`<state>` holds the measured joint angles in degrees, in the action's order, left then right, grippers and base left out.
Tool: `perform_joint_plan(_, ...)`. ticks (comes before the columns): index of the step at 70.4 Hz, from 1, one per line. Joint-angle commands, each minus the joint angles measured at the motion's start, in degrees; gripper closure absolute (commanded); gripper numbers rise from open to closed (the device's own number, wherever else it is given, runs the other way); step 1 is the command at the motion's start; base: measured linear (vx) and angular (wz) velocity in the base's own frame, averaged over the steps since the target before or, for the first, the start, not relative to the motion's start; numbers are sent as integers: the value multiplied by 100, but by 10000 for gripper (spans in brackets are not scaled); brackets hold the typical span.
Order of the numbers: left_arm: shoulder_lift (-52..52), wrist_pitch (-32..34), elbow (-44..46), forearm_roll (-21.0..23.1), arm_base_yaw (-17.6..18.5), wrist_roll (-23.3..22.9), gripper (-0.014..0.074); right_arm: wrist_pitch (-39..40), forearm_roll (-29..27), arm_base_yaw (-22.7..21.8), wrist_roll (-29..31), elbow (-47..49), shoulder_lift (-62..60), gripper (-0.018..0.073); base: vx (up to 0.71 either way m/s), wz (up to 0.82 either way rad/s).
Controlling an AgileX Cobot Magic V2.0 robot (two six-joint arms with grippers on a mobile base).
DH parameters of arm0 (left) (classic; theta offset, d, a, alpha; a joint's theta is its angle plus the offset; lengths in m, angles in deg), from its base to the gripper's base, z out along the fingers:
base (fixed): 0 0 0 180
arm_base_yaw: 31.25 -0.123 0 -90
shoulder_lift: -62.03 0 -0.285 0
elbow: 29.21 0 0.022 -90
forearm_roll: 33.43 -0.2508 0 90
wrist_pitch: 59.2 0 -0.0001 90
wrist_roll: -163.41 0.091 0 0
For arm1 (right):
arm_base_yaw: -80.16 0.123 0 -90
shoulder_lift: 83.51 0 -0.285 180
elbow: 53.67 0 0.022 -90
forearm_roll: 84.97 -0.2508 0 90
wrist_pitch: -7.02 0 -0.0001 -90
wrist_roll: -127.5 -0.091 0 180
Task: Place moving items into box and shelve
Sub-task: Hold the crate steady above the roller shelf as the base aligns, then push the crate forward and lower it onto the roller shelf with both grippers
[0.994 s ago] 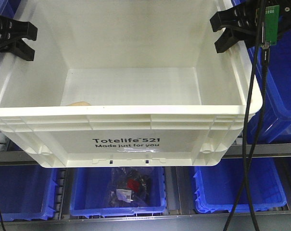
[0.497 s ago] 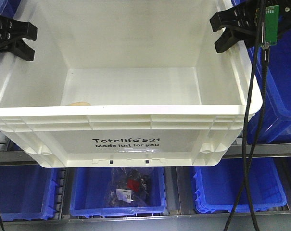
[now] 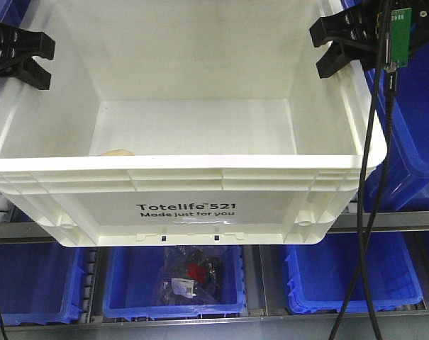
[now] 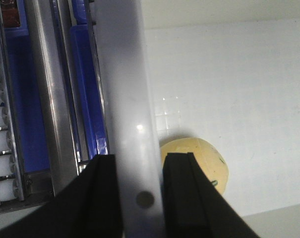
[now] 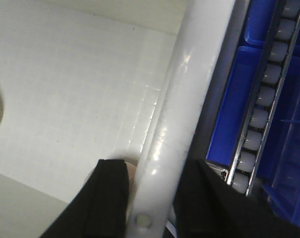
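In the front-facing view, the box [image 3: 179, 163] is being held up in the air in front of a shelf [image 3: 384, 221] of blue bins [image 3: 342, 280], its printed near wall facing the camera. The left claw [image 3: 19, 53] is gripping the left rim and the right claw [image 3: 342, 46] is gripping the right rim, both toward the far end. Inside, only a sliver of a cream ball [image 3: 115, 152] is showing over the near wall, at the near left corner of the floor. A bin below is holding a bagged dark item [image 3: 189, 276].

In the left wrist view, the left claw [image 4: 140, 198] is clenching the box's side wall [image 4: 130, 99], one black finger on each face. The cream ball [image 4: 199, 166] is lying on the box floor just beside the inner finger, a small green mark showing on it. Shelf rollers [image 4: 1, 124] and a blue bin edge [image 4: 90, 99] are running along the left.

In the right wrist view, the right claw [image 5: 150, 198] is likewise clamping the opposite wall [image 5: 179, 99]. A pale rounded shape [image 5: 131, 174] is peeking out near the inner finger; I cannot tell whether it is the second ball. Rollers [image 5: 261, 119] and blue bins [image 5: 239, 99] are lying outside.

The loading seems done, and the shelving step appears to be in hand. Next, both arms need to be carrying the box level toward a free shelf spot, keeping equal grip so it is not tilting.
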<state>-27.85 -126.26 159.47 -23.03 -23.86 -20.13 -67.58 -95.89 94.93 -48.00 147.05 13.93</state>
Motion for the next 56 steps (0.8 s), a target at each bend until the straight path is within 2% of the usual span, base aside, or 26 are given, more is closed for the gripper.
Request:
perform_joint_plan(1, 261, 673, 255, 339, 36, 33, 613, 403, -491, 27, 351, 216, -342, 571, 0, 0)
perform_joint_plan(7, 261, 761, 255, 283, 36, 35, 613, 452, -501, 27, 340, 216, -342, 571, 0, 0)
perform_joint_plan(26, 261, 793, 250, -281, 36, 40, 613, 801, -562, 34, 340, 193, -342, 571, 0, 0)
perform_joint_plan(37, 261, 798, 250, -315, 36, 40, 613, 1298, -852, 48, 385, -237, -381, 571, 0, 0)
perform_joint_plan(46, 261, 860, 249, -322, 36, 117, 613, 1901, -767, 213, 426, -592, -478, 571, 0, 0)
perform_joint_plan(56, 261, 1209, 8, -316, 36, 186, 613, 2407, -718, 414, 476, -735, -497, 571, 0, 0)
